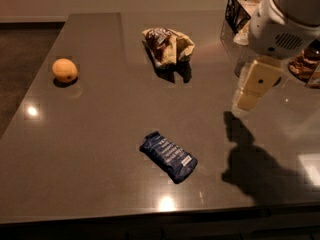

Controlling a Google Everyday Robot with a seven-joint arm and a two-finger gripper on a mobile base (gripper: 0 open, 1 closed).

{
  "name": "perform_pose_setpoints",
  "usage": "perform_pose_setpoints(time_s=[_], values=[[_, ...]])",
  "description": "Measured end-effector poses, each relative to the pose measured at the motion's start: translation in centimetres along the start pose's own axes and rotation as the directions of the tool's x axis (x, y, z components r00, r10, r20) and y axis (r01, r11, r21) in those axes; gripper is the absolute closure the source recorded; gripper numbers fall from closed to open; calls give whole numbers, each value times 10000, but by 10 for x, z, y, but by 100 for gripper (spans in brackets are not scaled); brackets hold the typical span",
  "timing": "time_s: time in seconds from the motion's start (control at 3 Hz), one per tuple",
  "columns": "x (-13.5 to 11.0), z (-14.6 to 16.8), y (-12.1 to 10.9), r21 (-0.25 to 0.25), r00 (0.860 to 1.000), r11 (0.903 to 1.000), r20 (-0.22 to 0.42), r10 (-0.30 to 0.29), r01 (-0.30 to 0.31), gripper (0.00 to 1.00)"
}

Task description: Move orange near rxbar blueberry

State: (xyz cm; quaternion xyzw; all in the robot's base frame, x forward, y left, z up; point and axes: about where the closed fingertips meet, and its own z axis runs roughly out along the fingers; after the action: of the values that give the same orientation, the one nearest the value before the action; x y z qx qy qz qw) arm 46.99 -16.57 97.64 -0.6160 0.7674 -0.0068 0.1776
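The orange [65,70] lies on the dark grey table [90,149] at the far left. The rxbar blueberry [168,157], a dark-blue wrapped bar with white lettering, lies flat near the front middle, turned diagonally. My gripper [255,84] hangs above the table at the right, under the white arm housing [282,24]. It is far to the right of the orange and up and to the right of the bar. It holds nothing that I can see.
A crumpled tan-and-brown snack bag [167,46] sits at the back middle. A black wire basket [237,6] stands at the back right, with a clear glass [241,59] partly behind my arm. The table's front edge runs along the bottom.
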Motion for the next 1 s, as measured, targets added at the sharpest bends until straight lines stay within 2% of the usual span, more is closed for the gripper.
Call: perform_pose_setpoints(time_s=[0.67, 1.0], values=[[-113, 49, -14, -634, 9945, 9972, 1001, -322, 387, 0], [-183, 81, -17, -1017, 9881, 9924, 1442, -544, 695, 0]])
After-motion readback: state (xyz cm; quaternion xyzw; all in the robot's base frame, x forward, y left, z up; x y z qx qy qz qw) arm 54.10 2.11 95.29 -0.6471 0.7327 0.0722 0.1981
